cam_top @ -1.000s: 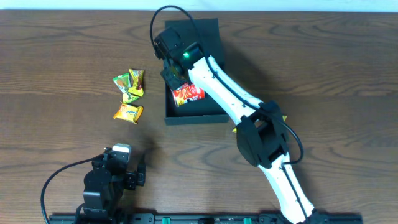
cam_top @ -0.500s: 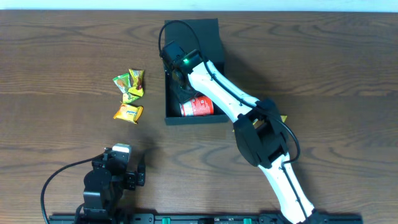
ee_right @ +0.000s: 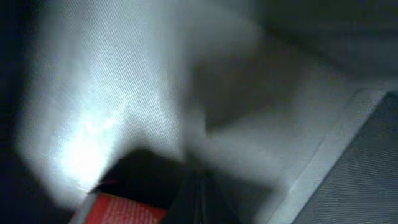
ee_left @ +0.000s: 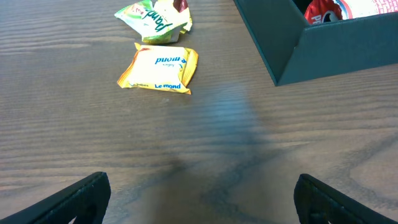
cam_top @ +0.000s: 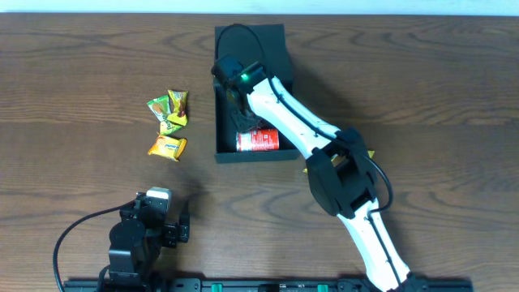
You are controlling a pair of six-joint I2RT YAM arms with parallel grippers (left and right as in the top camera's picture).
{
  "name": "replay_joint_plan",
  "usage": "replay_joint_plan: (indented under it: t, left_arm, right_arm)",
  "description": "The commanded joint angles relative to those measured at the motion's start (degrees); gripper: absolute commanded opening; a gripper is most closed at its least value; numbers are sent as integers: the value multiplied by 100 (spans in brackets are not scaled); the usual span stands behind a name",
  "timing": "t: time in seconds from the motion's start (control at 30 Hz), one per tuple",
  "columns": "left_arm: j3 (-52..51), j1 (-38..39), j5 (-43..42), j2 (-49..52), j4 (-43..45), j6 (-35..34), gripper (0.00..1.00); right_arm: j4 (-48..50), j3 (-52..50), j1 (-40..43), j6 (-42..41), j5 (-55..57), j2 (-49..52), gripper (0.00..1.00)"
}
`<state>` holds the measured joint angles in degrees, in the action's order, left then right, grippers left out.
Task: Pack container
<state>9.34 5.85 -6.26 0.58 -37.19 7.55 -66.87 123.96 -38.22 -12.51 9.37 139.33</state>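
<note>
The container [cam_top: 255, 156] sits open on the table [cam_top: 81, 65], near the middle of the far edge, with its lid [cam_top: 251, 40] folded back toward that edge. A red can [cam_top: 259, 141] lies on its side inside, against the near wall. The right arm reaches into the container from the near right. The right gripper [ee_right: 199, 202] is fully closed with its fingers pressed together and holds nothing. Its tip is low in the interior just beside the can, and contact with the can cannot be confirmed. The left gripper [ee_left: 203, 182] stands wide open and empty over bare table near the near edge, left of centre. A green packet [cam_top: 168, 109] and two yellow packets [cam_top: 166, 147] lie on the table to the left of the container, close together and outside it. Judged from this layout, the step in hand is seating the can in the box, and the loose packets are not yet packed. The next move calls for lifting the right arm clear of the walls without dragging the can or shifting the box. The open left gripper then needs to advance toward a yellow packet, the nearest one, and close on its thin, flat edge. Such a wrapper is likely to slide or crumple, so a low, square approach is advisable.
</note>
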Motion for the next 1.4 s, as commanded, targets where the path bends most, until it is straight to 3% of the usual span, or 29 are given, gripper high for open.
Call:
replay_joint_plan:
  t: [0.0, 0.13, 0.37, 0.8, 1.37]
  left_arm:
    - [-26, 17, -76, -37, -7, 35, 96]
    - [-26, 17, -76, -37, -9, 35, 95]
    - [-26, 17, -76, -37, -9, 35, 95]
    - [-26, 17, -76, -37, -9, 35, 95]
    - [-26, 17, -76, -37, -9, 35, 95]
  right_arm:
    - [-7, 511, -2, -46, 177, -7, 2]
    - [-129, 1016, -33, -103, -96, -4, 2]
    - [-485, 1176, -282, -1198, -761, -7, 2]
    - [-837, 1165, -688, -1604, -721, -4, 2]
    - [-560, 264, -793, -2133, -527, -4, 2]
